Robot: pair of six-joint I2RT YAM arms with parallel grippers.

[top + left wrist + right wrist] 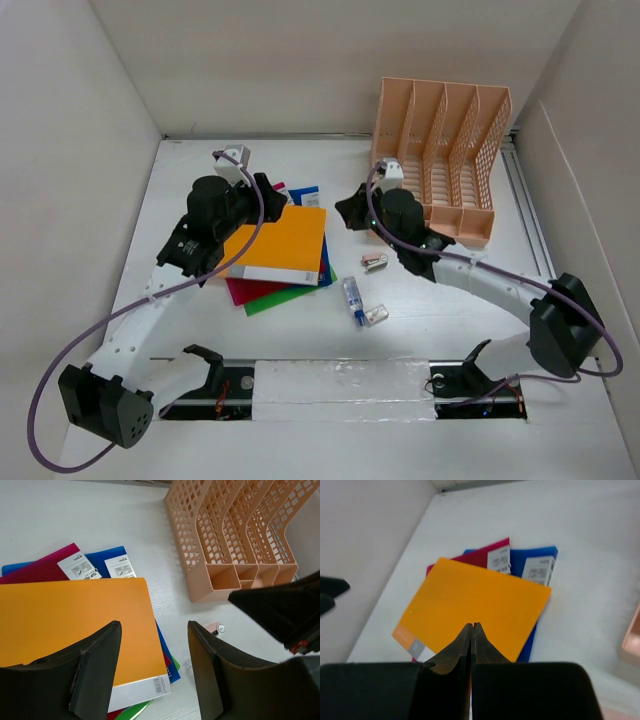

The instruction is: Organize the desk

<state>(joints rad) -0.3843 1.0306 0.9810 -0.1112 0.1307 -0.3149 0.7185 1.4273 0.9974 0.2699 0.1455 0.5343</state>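
Desk [300, 335]: the large flat white tabletop is filling the workspace, with plain white walls standing around it. A metal rail covered in clear tape [340, 385] is running along its near edge, between the two arm bases.

Left of centre on the desk, a flat orange plastic folder [278, 245] is lying on top of a fanned stack. A magenta folder [245, 292] and a green folder [285, 298] are showing at the stack's near edge. A blue folder [305, 193] is sticking out at the far edge, with white barcode labels [120, 566] facing up.

At the far right, a peach-coloured slotted plastic file rack [445, 150] is standing upright against the back wall, its open compartments facing the arms.

Between the stack and the rack, three small items are lying loose on the desk: a blue-and-white tube [353, 298], a small white clip-like piece [375, 315] just beside the tube's near end, and a small pink-and-white piece [374, 262] nearer the rack.

Left gripper [152, 650]: hanging over the far edge of the orange folder, jaws spread wide, nothing between them. It is not touching the folder.

Right gripper [471, 630]: sitting between the stack and the rack, pointing toward the orange folder, fingers pressed fully together and holding nothing.
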